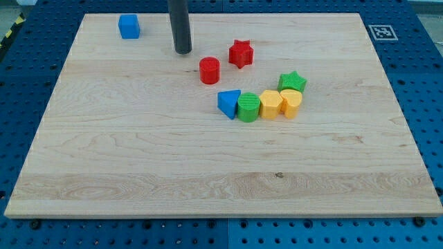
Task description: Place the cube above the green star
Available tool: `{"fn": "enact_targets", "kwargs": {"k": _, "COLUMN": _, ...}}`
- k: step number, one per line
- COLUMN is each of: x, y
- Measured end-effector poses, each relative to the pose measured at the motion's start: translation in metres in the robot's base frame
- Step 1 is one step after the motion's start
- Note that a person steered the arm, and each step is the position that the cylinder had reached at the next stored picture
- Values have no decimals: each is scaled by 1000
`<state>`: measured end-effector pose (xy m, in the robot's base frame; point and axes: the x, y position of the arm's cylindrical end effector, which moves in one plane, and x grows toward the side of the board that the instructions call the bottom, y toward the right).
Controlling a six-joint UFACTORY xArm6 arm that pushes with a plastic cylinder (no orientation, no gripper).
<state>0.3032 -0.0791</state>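
Observation:
A blue cube [129, 26] sits near the board's top left corner. A green star [293, 81] lies right of centre, touching the yellow blocks below it. My tip [183, 50] rests on the board between them, to the right of and slightly below the cube and well to the left of the star. The tip touches no block.
A red cylinder [210, 70] and a red star [241, 53] lie just right of the tip. A blue triangle [229, 104], a green cylinder [248, 107], and two yellow blocks [270, 104] [291, 102] form a row under the green star. The wooden board [138, 173] lies on a blue perforated table.

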Motion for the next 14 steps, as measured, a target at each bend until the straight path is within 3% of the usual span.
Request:
{"fn": "enact_targets", "kwargs": {"k": 1, "x": 0, "y": 0}}
{"fn": "enact_targets", "kwargs": {"k": 3, "x": -5, "y": -90}}
{"fn": "enact_targets", "kwargs": {"k": 4, "x": -23, "y": -141}}
{"fn": "enact_targets", "kwargs": {"k": 5, "x": -57, "y": -144}}
{"fn": "enact_targets", "kwargs": {"k": 7, "x": -65, "y": -104}}
{"fn": "enact_targets", "kwargs": {"k": 9, "x": -75, "y": -125}}
{"fn": "enact_targets", "kwargs": {"k": 10, "x": -96, "y": -104}}
{"fn": "enact_targets", "kwargs": {"k": 14, "x": -87, "y": 21}}
